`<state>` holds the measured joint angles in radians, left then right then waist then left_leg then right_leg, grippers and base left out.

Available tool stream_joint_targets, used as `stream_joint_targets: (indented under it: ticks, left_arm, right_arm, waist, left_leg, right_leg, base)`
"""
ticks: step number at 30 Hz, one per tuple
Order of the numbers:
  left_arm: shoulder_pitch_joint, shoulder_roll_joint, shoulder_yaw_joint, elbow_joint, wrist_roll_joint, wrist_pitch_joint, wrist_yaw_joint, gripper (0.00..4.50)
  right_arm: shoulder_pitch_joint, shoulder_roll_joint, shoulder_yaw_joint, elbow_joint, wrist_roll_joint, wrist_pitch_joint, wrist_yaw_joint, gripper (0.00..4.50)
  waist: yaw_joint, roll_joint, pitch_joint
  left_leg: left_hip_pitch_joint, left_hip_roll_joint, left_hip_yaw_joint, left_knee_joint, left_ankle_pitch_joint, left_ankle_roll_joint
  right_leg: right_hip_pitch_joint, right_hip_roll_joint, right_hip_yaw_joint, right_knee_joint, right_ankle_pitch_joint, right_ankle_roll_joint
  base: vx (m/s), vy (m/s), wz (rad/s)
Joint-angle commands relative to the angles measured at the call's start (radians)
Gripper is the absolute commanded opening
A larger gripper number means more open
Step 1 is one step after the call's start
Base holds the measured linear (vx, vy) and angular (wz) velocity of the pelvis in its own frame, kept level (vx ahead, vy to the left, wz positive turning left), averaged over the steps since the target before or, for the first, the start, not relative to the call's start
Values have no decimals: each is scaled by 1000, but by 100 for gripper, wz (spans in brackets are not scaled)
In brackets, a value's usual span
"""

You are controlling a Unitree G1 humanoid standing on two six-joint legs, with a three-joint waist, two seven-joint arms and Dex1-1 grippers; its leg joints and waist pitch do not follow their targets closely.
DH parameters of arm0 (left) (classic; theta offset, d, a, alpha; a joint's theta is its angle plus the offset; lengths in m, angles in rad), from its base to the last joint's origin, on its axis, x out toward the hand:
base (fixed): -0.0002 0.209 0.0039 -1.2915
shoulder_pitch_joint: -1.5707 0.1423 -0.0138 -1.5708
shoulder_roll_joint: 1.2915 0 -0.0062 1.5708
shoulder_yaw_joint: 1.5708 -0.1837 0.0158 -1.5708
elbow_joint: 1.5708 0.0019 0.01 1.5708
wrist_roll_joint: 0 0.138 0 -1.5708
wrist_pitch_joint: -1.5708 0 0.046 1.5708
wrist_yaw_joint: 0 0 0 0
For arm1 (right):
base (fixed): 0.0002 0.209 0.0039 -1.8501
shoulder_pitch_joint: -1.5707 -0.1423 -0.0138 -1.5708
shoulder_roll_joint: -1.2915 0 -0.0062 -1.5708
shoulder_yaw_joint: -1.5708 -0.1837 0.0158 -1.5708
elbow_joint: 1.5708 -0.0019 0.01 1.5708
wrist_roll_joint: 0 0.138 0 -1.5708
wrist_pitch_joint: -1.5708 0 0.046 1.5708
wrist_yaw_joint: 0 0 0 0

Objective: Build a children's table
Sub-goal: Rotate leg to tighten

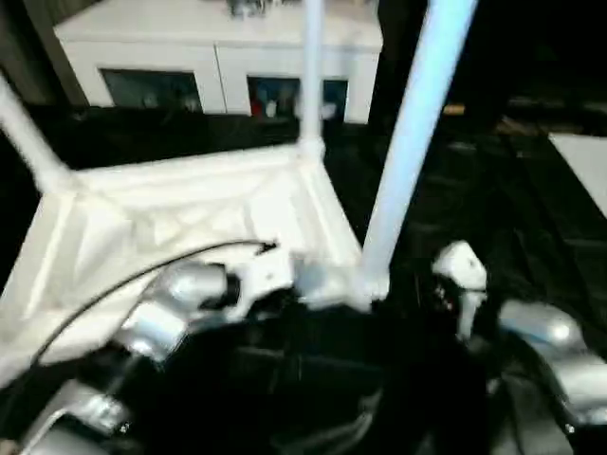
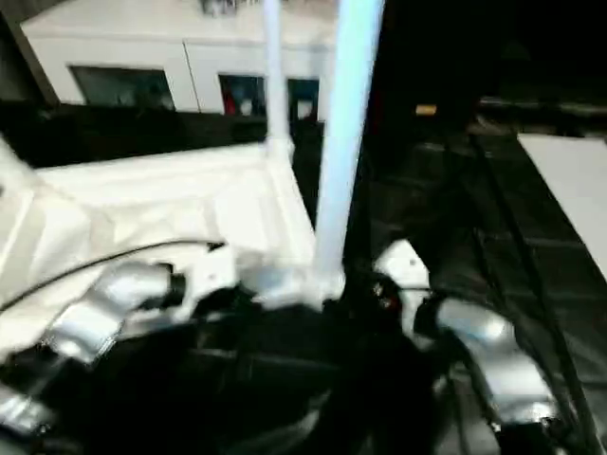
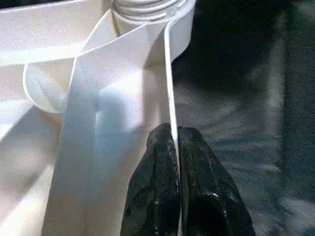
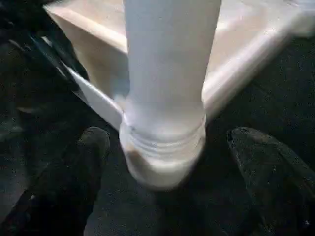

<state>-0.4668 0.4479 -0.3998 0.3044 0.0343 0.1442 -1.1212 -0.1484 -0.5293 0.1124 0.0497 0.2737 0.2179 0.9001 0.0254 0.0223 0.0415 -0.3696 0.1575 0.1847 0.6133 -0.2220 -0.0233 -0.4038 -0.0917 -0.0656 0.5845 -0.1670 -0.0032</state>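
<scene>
Your white plastic rectangular tabletop (image 1: 180,227) lies ribbed underside up on the black-draped bench (image 1: 474,209). You can count three long white tapered tube legs standing up out of its round corner sockets: one at the corner nearest your right tool (image 1: 417,133), one at the far corner beyond it (image 1: 311,76), and one leaning at the far left corner (image 1: 24,133).

Your left tool (image 3: 176,147) is clenched on the thin rim wall (image 3: 170,88) of the tabletop, one black finger on each side of it, with a round socket (image 3: 142,10) just ahead of it.

Your right tool (image 4: 167,152) is released: its two black fingers (image 4: 88,147) stand wide apart on either side of the nearest leg's threaded base (image 4: 165,147), and neither one touches it. That base sits in the corner socket straight in front of the tool.

Behind the bench you have one white cabinet with glass doors (image 1: 218,57).
</scene>
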Motion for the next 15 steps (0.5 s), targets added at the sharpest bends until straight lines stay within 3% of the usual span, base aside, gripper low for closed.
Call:
stream_joint_targets:
  ticks: [1, 4, 7, 10, 15]
  left_arm:
    - [13, -2, -33, -54, -18, 2, -65, 0]
    - [10, 4, -33, -59, -26, 4, -81, 0]
    - [5, 8, -30, -58, -31, 4, -81, 0]
    - [3, 11, -27, -58, -31, 4, -81, 0]
    - [4, 13, -20, -62, -30, 14, -88, 0]
  right_arm:
    - [-12, -20, -6, -18, 30, 16, 55, 423]
    - [-33, -18, 14, 15, 24, -4, 90, 423]
    - [-48, -15, 28, 23, 34, 4, 111, 423]
    - [-53, -25, 51, 37, 11, -3, 127, 407]
    - [-46, -43, 63, 44, -6, -5, 170, 360]
  waist:
    - [1, -7, -53]
    - [10, -8, -50]
    - [12, -11, -50]
    - [11, -14, -51]
    - [12, -14, -55]
  left_leg:
    - [9, 78, -25, -84, -147, 113]
    - [19, 80, -22, -88, -193, 71]
    - [18, 79, -19, -89, -194, 54]
    - [14, 78, -19, -88, -182, 48]
    - [11, 78, -17, -83, -134, 65]
  right_leg:
    - [51, -67, 48, -51, -138, -294]
    - [43, -65, 51, -59, -223, -278]
    - [44, -65, 52, -58, -237, -261]
    - [46, -67, 51, -59, -262, -241]
    - [48, -65, 50, -51, -196, -253]
  base:
    - [0, 0, 0]
    - [0, 0, 0]
    - [0, 0, 0]
    - [0, 0, 0]
    - [0, 0, 0]
